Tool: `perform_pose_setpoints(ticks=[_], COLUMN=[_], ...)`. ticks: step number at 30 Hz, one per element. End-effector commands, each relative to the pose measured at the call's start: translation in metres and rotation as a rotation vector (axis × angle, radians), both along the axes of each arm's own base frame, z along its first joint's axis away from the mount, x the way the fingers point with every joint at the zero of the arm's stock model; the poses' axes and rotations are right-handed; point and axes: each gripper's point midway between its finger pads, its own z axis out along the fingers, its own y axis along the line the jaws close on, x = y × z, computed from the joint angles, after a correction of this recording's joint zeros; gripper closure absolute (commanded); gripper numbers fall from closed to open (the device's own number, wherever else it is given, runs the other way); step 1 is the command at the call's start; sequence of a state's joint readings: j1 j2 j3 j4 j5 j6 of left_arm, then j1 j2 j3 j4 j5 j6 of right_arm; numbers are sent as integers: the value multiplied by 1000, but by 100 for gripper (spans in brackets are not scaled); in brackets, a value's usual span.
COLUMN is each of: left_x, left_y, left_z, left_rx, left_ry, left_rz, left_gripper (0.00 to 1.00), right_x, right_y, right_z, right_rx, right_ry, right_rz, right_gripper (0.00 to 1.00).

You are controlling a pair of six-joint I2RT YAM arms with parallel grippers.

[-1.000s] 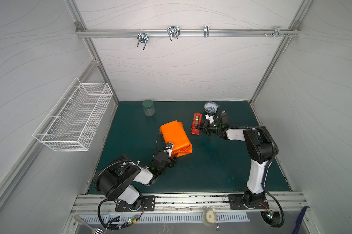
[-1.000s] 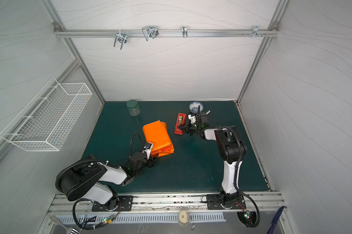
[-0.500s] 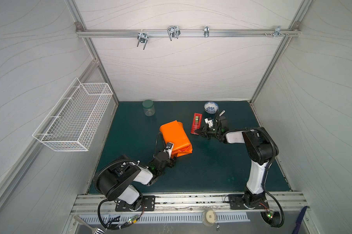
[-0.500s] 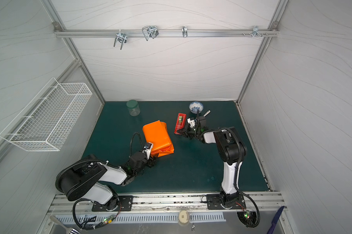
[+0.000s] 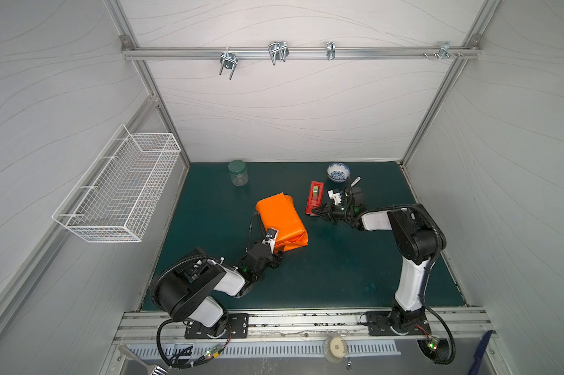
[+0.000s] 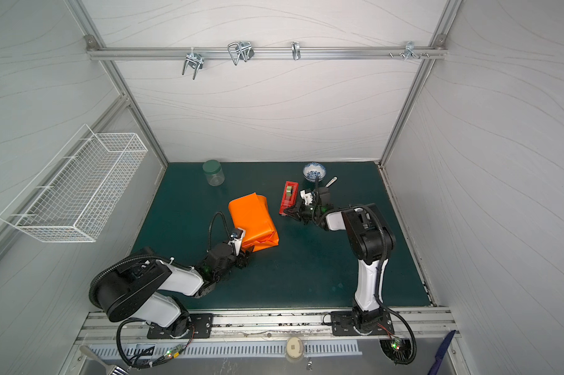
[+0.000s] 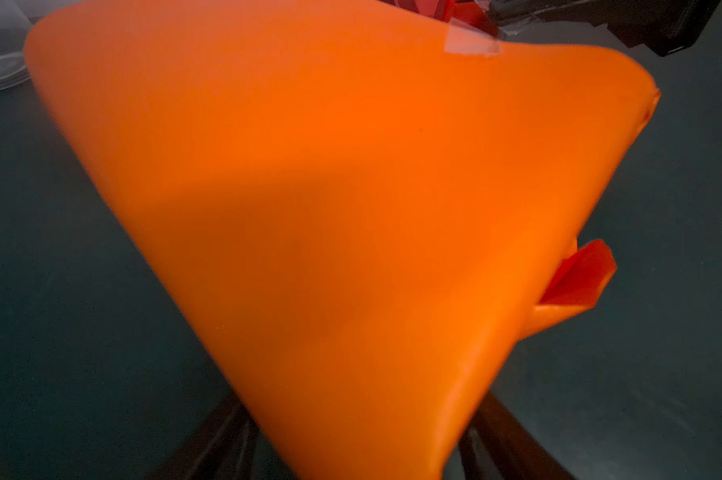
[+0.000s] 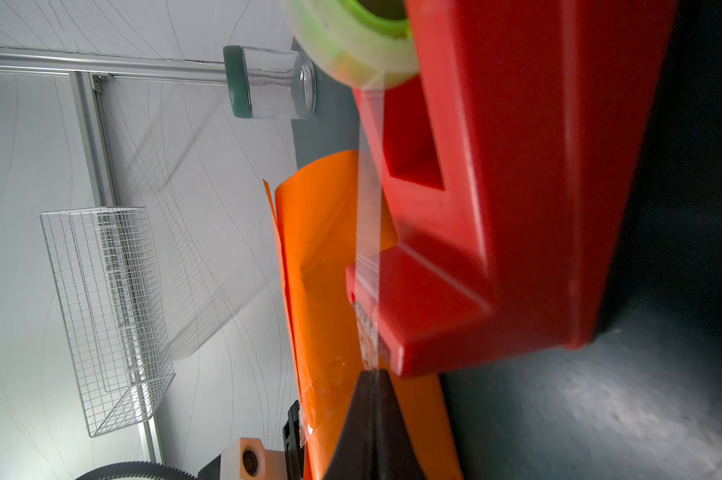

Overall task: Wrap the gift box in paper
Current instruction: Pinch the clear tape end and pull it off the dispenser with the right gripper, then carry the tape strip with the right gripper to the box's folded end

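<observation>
The paper [image 5: 279, 217] encloses the gift box, mid-mat [image 5: 339, 276] — the box itself is hidden. One tape piece [image 7: 471, 43] secures the seam; the end flaps are loose. Left gripper [image 5: 275, 250]: jaws wide, clamping the paper at its near end. Right gripper [image 8: 372, 376]: pinched on tape [image 8: 369, 232] at the dispenser [image 5: 315, 198].

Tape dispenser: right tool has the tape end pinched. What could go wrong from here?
The right tool pinches the tape, but nothing steadies the tape dispenser; a pull may drag it instead of unrolling. The paper shows a loose flap at one end; if the left tool slips, that fold could spring open.
</observation>
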State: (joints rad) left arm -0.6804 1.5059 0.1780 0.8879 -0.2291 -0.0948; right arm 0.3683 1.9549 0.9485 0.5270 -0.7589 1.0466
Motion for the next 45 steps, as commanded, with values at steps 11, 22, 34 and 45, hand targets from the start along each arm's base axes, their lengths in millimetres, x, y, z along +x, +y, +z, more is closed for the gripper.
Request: perform_pose_setpoints(ticks=[11,22,34,45], left_x=[7,7,7,7], left_y=[-1,-1,-1,0], left_z=[7,6,6,7], left_rx=[-24,-24,-24,-26], left_ry=[-21,-20,-21,-19], left_rz=[19,22,21,28], left_gripper=[28,28,28,28], right_x=[-20,-5,-8,-98], right_y=[-11,-31,-41,-16], right_z=[-52,-64,-57,8], right_rx=[-184,-296,-364,-206], right_ry=[56,28,-25,-338], right_rz=[24,-15,7,228], right_gripper=[100,100,100,100])
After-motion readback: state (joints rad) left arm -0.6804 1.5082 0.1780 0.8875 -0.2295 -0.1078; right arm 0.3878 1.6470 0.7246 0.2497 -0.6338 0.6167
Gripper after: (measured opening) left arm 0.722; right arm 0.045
